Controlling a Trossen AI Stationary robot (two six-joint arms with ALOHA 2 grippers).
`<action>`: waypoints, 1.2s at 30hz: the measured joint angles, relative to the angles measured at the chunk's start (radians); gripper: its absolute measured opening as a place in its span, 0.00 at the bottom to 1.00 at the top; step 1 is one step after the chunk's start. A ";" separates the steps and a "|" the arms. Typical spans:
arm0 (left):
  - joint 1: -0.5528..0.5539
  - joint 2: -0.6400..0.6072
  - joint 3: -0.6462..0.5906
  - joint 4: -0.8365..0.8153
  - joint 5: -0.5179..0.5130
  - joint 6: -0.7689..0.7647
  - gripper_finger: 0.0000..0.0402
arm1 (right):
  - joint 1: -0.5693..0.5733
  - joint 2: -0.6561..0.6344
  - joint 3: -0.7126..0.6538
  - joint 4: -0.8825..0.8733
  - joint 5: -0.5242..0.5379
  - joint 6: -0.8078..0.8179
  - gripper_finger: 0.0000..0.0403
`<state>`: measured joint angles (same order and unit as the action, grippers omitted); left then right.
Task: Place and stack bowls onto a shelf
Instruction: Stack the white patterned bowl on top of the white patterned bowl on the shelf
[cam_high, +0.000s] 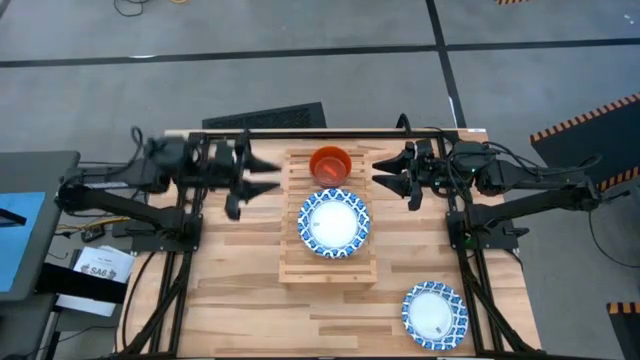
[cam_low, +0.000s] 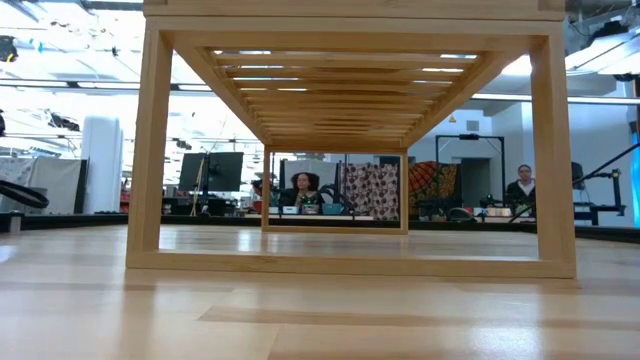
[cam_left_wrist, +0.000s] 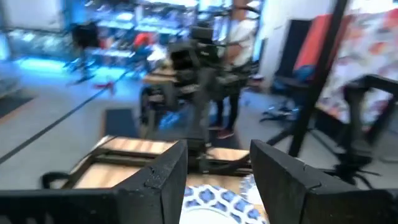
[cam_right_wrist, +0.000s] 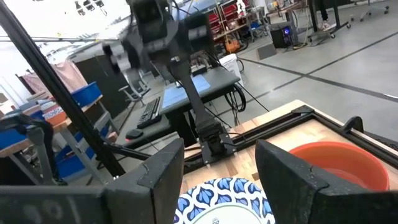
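The pale slatted shelf (cam_high: 329, 262) stands mid-table and shows end-on in the low view (cam_low: 350, 265). A blue-rimmed bowl (cam_high: 334, 222) sits on its slats, also seen in the wrist views (cam_left_wrist: 214, 200) (cam_right_wrist: 217, 198). A red bowl (cam_high: 330, 163) (cam_right_wrist: 339, 163) sits on the shelf's far end. Another blue-rimmed bowl (cam_high: 435, 314) rests on the table near the right corner. My left gripper (cam_high: 266, 176) (cam_left_wrist: 217, 180) hovers open left of the shelf's far end. My right gripper (cam_high: 385, 172) (cam_right_wrist: 219, 169) hovers open to the right of it. Other bowls are out of view.
The wooden tabletop (cam_high: 240, 290) lies bare to the left of the shelf. Black arm bases (cam_high: 170, 235) (cam_high: 480, 235) stand at both sides. People (cam_low: 303, 188) sit in the room behind the table.
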<state>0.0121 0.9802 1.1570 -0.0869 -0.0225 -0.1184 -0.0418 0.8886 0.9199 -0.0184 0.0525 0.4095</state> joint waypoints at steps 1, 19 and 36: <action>-0.010 -0.024 -0.066 0.069 0.015 0.006 0.40 | 0.000 0.000 0.000 0.000 0.000 0.000 0.56; -0.037 -0.151 -0.355 0.351 -0.038 -0.018 0.40 | 0.000 0.000 0.000 -0.003 0.000 0.000 0.56; -0.037 -0.150 -0.355 0.333 -0.038 -0.006 0.40 | 0.166 -0.002 0.178 -0.998 -0.191 0.431 0.56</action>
<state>-0.0250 0.8299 0.8021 0.2457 -0.0605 -0.1246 0.1246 0.8871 1.0979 -1.0161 -0.1382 0.8410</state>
